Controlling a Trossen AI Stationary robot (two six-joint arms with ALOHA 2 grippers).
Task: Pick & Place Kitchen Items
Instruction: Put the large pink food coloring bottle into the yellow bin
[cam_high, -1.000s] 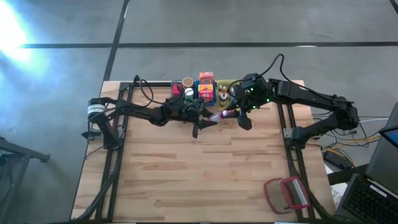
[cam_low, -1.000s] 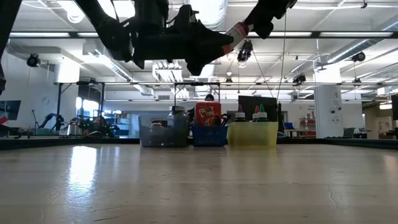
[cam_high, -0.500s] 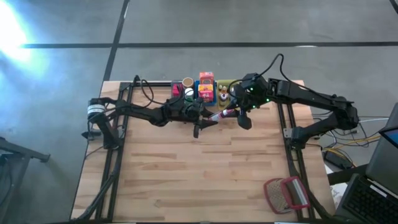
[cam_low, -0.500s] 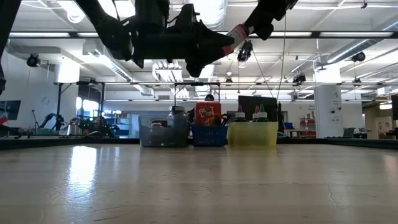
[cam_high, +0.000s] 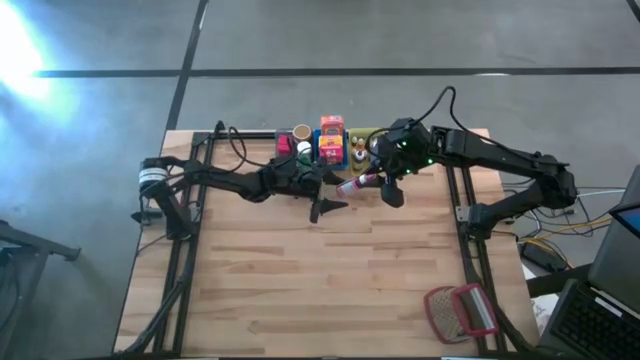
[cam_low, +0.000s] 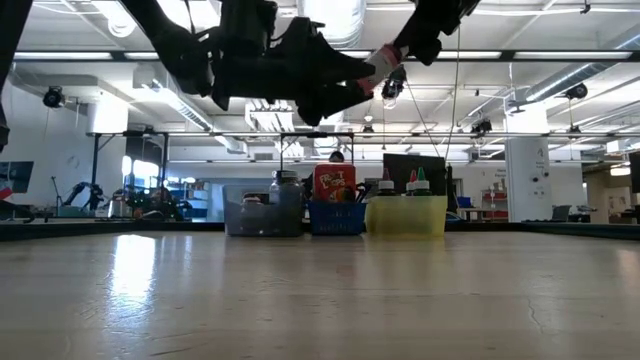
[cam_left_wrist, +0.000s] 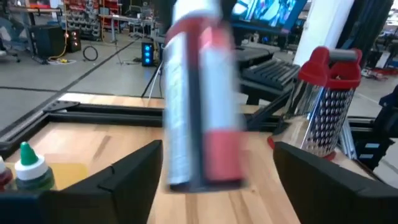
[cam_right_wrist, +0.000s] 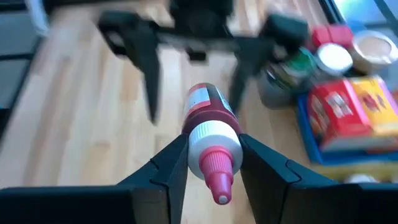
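Sauce bottle, a slim cylinder with red contents, white collar and pink conical nozzle, is hanging in the air near the table's far edge, just before the bins. Its long axis is clearly tilted, nozzle pointing up toward the right arm. The right gripper is clamping its collar; the left gripper is standing spread wide around its base.

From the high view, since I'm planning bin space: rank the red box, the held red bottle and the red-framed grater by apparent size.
1. Red-framed grater, largest.
2. Red box.
3. Red bottle, which the right gripper holds above the table, so nearer the camera; second and third look close.
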